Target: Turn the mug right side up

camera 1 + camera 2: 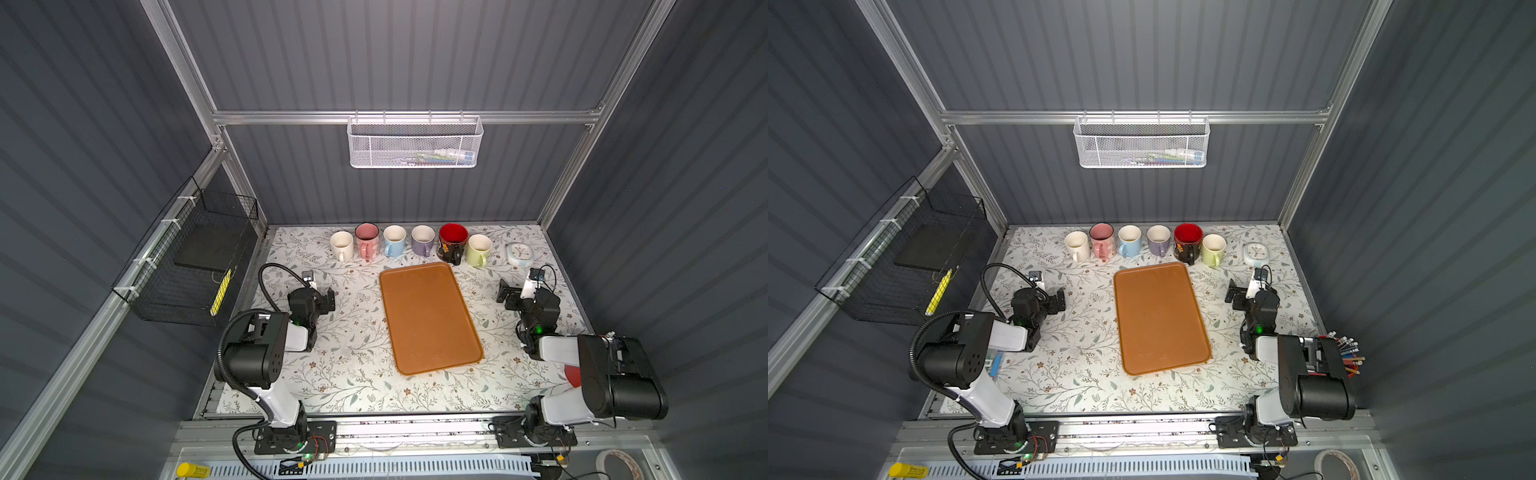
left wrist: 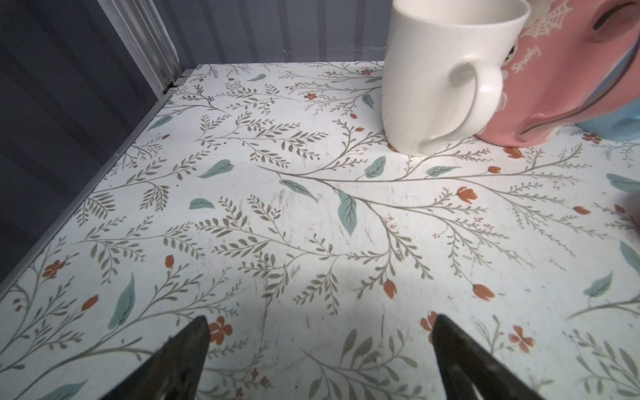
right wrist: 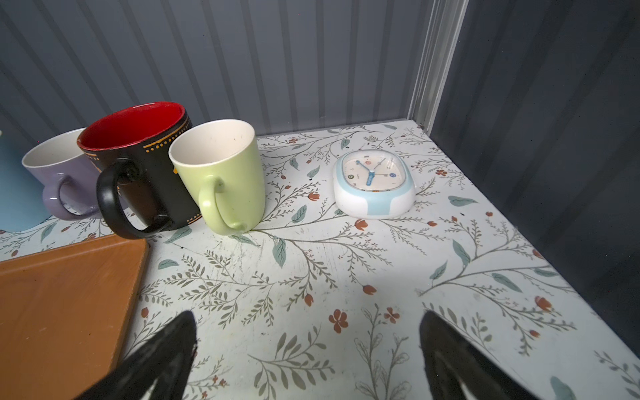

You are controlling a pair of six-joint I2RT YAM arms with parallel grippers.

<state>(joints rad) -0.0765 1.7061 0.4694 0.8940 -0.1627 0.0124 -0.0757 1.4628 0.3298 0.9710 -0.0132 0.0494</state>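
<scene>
Six mugs [image 1: 422,243], far row, mouths up; I judge task done. Left end effector [image 2: 320,323], right end effector [image 3: 308,317]: spread, empty; no move needed.

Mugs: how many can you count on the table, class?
6, in one row behind the orange tray, left to right in a top view: white, pink, blue, purple, black-and-red, green. None appears hidden.

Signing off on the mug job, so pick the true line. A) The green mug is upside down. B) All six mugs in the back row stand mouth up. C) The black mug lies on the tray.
B: in both top views every mug, from the white mug to the green mug, shows its open mouth upward, none on the tray.
</scene>
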